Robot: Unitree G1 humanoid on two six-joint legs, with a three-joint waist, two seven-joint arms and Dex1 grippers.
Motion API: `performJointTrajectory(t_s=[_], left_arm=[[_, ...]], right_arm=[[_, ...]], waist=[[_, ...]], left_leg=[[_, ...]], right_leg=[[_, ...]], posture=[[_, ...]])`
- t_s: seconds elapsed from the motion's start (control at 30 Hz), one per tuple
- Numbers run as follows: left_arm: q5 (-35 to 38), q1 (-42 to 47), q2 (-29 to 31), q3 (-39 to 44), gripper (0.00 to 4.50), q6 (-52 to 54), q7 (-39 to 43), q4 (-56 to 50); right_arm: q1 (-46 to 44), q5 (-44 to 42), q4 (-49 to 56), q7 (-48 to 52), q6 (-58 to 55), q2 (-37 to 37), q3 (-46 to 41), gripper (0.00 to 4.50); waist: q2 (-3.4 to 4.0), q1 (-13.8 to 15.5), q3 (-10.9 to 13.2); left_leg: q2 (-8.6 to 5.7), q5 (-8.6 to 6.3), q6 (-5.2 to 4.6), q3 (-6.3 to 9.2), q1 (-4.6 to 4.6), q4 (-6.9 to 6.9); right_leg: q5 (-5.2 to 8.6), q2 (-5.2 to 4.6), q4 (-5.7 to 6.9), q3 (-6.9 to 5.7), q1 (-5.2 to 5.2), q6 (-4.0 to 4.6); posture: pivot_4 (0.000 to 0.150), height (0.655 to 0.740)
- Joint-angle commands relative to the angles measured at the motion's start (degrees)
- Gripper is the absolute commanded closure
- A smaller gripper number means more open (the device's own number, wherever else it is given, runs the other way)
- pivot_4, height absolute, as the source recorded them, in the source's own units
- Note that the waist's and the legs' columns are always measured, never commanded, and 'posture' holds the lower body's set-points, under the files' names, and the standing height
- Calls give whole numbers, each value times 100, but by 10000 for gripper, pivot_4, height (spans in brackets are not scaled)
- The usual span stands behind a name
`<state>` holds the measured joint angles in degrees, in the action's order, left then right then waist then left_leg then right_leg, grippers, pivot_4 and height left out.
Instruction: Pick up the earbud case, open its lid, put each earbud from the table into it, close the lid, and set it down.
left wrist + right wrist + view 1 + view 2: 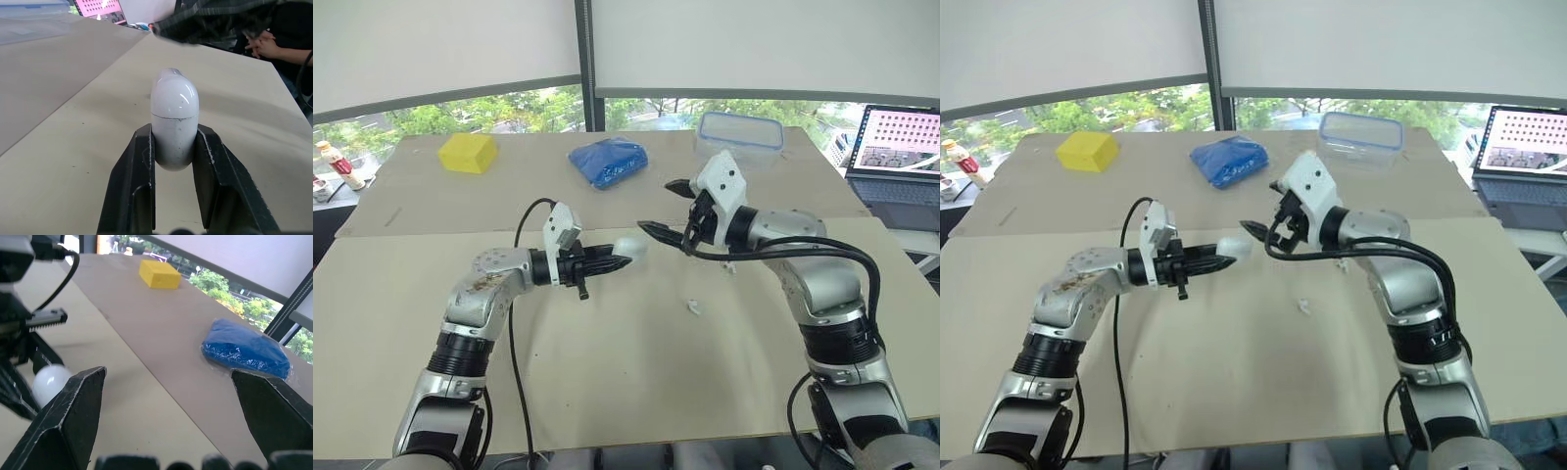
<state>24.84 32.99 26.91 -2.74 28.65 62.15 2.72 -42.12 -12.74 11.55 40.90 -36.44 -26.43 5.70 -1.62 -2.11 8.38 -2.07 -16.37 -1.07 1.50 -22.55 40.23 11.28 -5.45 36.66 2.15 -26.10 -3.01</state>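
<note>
Aloft, left claw (173, 133) clamps earbud case (174, 110); right claw (167, 372) spread, near.

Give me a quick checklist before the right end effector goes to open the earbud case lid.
1. Earbud case clamped in left end effector: ok.
2. Lid shut, seam visible: ok.
3. Right end effector open: ok.
4. Right end effector touching the lid: not ok, a gap remains.
5. One earbud lying on the table: ok.
6. Second earbud located: cannot tell, a small white object lies under the right arm.
</note>
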Motion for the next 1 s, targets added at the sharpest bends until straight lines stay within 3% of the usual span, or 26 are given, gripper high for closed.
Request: performJointTrajectory(t_s=[0.03,0.6,1.0], left_arm=[[86,43,20,57,39526,-133,29,-163],[88,94,24,26,39526,-194,73,-94],[101,-7,77,0,39526,-198,138,-155]], right_arm=[[-140,-178,15,-96,-109,4,-255,208],[242,-44,361,413,295,-265,490,208],[-75,-241,-177,-39,158,59,-47,208]], waist=[[0,-4,0],[0,-13,0],[0,12,0]], left_leg=[[0,0,0,0,0,0],[1,0,0,-1,0,-1],[1,0,0,-1,0,0]], right_leg=[[0,0,0,0,0,0],[0,1,-2,1,0,0],[0,-1,-2,0,1,0]], posture=[[1500,7400],[1500,7400],[1500,7400]])
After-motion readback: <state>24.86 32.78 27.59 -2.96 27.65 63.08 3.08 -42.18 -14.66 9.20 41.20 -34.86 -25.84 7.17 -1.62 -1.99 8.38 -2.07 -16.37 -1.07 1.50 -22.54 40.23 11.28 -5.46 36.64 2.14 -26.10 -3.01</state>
